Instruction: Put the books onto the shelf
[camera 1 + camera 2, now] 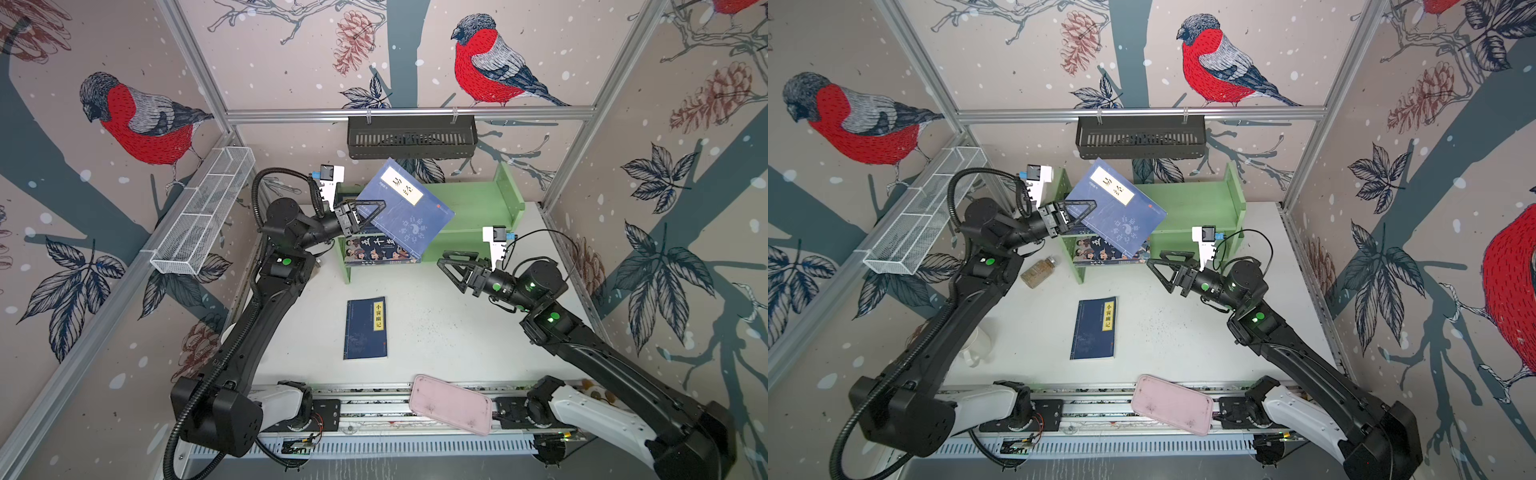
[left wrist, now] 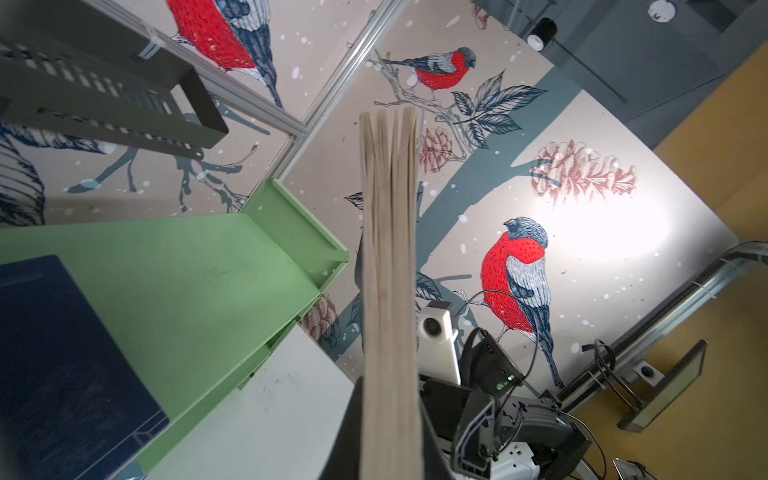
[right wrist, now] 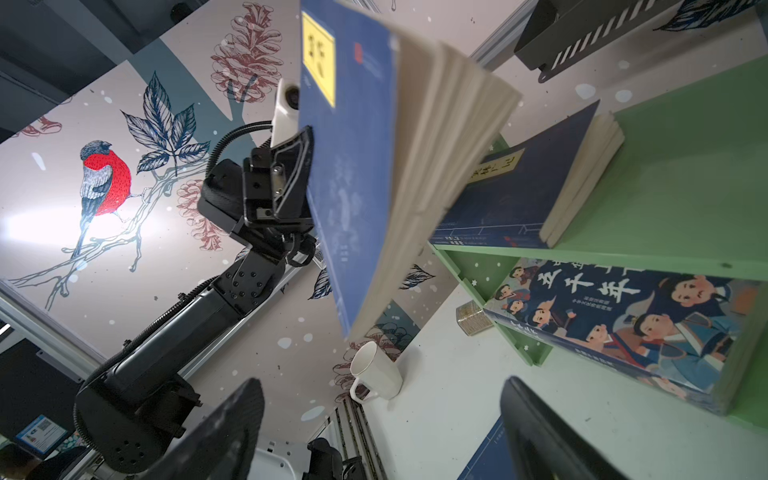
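Bird-wallpaper booth: navy book (image 1: 409,208) clamped in left pincer (image 1: 374,210), above shelf (image 1: 469,195).

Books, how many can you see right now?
4: a blue book in the left tool raised near the shelf, a navy book flat on the table, a third book on the top tier, the cartoon book on the lower tier. More may be hidden.
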Controlling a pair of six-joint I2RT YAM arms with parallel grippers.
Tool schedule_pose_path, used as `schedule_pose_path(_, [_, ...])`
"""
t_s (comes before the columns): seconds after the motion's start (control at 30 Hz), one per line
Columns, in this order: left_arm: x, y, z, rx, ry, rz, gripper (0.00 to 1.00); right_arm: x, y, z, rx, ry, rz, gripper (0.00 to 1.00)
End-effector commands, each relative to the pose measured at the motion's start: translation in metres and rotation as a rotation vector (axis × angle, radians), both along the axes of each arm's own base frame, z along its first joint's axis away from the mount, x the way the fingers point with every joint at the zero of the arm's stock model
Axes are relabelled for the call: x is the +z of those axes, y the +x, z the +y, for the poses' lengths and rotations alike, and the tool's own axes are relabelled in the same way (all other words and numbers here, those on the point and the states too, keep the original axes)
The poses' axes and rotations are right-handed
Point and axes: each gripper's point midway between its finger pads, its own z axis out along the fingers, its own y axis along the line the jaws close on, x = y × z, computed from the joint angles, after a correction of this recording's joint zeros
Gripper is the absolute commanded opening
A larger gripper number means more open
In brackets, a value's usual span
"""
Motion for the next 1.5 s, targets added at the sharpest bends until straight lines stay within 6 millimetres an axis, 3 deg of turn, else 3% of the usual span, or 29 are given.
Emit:
schedule_pose_path(0.0, [0.020,-0.015,0.002,-0.033,-0.047,-0.068,0.00,0.016,0.006,0.002,-0.015,0.070,-0.035,0.89])
schedule_pose_path(0.27, [0.009,-0.017,0.004,-0.030,-0.072,-0.026,0.00,0.031,0.002,0.023,0.061,0.123,-0.067,0.88])
schedule_pose_path(0.43, [0.002,-0.019,0.006,-0.028,-0.080,-0.008,0.00,0.030,0.003,0.034,0.086,0.116,-0.067,0.87])
schedule_pose_path(0.63, [-0.008,-0.015,0.006,-0.020,-0.089,0.032,0.00,0.033,0.007,0.038,0.092,0.134,-0.074,0.76])
schedule_pose_path(0.87, [-0.022,-0.006,0.006,-0.008,-0.102,0.070,0.00,0.037,0.016,0.042,0.099,0.130,-0.083,0.47])
schedule_pose_path(0.93, [-0.022,-0.006,0.006,-0.004,-0.103,0.071,0.00,0.037,0.022,0.042,0.103,0.130,-0.076,0.28])
schedule_pose_path(1.03, [-0.038,-0.003,0.005,0.000,-0.089,0.095,0.00,0.045,0.026,0.041,0.119,0.138,-0.088,0.07])
schedule_pose_path(1.07, [-0.040,-0.002,0.005,0.002,-0.079,0.089,0.04,0.039,0.034,0.044,0.125,0.123,-0.074,0.03])
schedule_pose_path(1.17, [-0.047,-0.001,0.006,0.012,-0.037,0.061,0.45,0.039,0.044,0.039,0.151,0.112,-0.059,0.01])
schedule_pose_path(1.23, [-0.050,-0.001,0.010,0.027,0.007,0.013,0.62,0.040,0.047,0.035,0.201,0.101,-0.061,0.01])
schedule_pose_path(1.3, [-0.053,0.002,0.016,0.066,0.043,0.002,0.71,0.041,0.047,0.033,0.270,0.078,-0.065,0.01])
schedule_pose_path(1.37, [-0.060,0.006,0.022,0.091,0.070,0.007,0.72,0.043,0.046,0.034,0.337,0.050,-0.065,0.01])
schedule_pose_path(1.47, [-0.054,0.007,0.026,0.105,0.099,-0.002,0.70,0.041,0.047,0.040,0.425,-0.010,-0.041,0.01])
